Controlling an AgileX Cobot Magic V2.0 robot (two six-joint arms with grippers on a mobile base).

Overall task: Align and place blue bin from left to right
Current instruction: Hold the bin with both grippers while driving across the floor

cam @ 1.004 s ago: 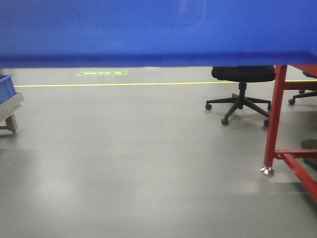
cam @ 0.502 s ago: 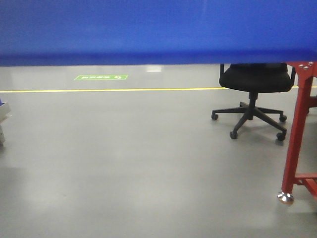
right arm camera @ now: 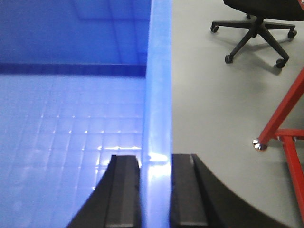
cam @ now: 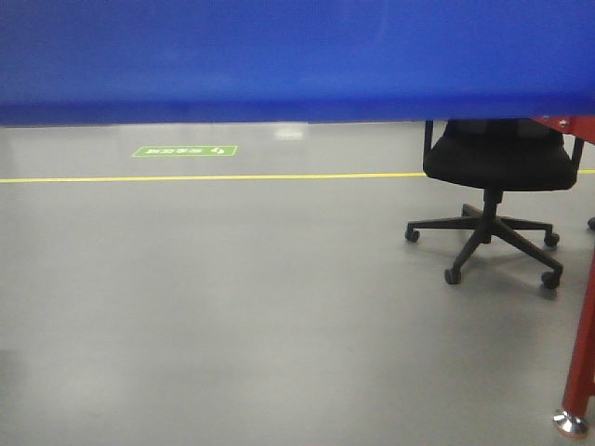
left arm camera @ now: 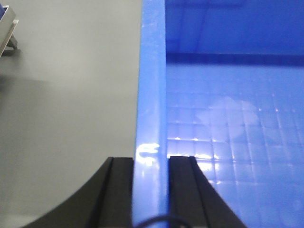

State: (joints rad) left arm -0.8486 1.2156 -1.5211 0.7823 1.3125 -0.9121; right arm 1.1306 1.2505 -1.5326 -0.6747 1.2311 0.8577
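The blue bin (cam: 297, 56) was held between the two arms. In the front view it filled the whole top of the picture, from 9 o'clock over 12 o'clock to 3 o'clock. The grey floor (cam: 232, 307) showed under its bottom edge.

In the left wrist view, the left gripper (left arm camera: 151, 164) sat at 6 o'clock. Its black jaws were pressed on the bin's left wall, one on the outside and one on the inside. The wall ran straight up toward 12 o'clock. The inside of the bin lay at 3 o'clock, with a floor marked in little squares. Bare floor lay at 9 o'clock. At 10 o'clock, in the far corner, a bit of grey metal frame (left arm camera: 8, 39) with something blue on it peeked in. It was too cut off to name.

In the right wrist view, the right gripper (right arm camera: 156, 161) also sat at 6 o'clock. Its jaws were squeezed on the bin's right wall in the same way. The inside of the bin was at 9 o'clock.

In the front view, a black office chair (cam: 497, 158) on wheels stood at 3 o'clock. A red metal leg (cam: 581, 372) with a shiny foot stood at 4 o'clock. A yellow line (cam: 186, 177) ran across the floor, and a green floor sign (cam: 184, 150) lay just behind it at 10 o'clock.
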